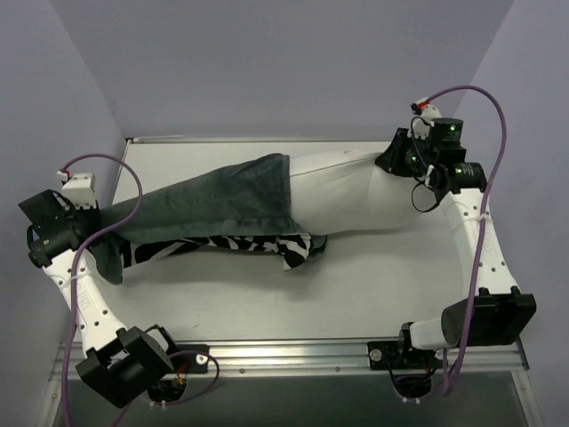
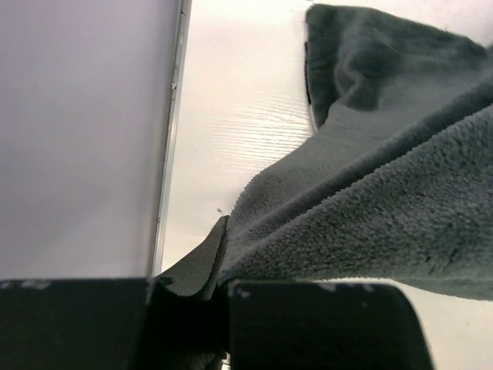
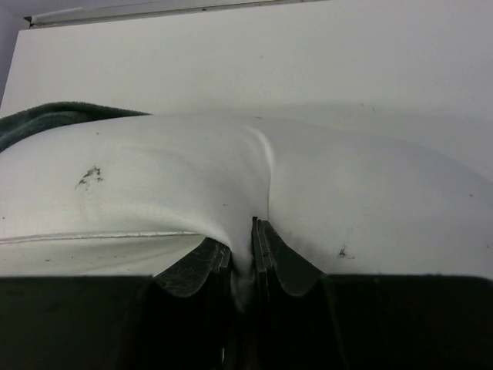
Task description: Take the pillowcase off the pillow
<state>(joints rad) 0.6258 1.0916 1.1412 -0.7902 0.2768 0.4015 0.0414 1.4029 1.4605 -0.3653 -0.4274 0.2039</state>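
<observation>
Left gripper (image 2: 224, 271), at the tabletop's (image 1: 267, 298) left edge, pinches the grey end of the pillowcase (image 1: 222, 200), which covers the left half of the pillow (image 1: 356, 197), while the right gripper (image 3: 243, 245) pinches the pillow's bare white end near the far right corner.

Left end of pillow (image 1: 356, 197) hidden inside pillowcase (image 1: 222, 197); a fold of its white cover pinched between right gripper (image 3: 242, 233) fingers.

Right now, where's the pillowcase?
Top view: the pillowcase lies across the left half of the table, sleeved over the left end of the pillow, its far-left edge pinched in the left gripper.
</observation>
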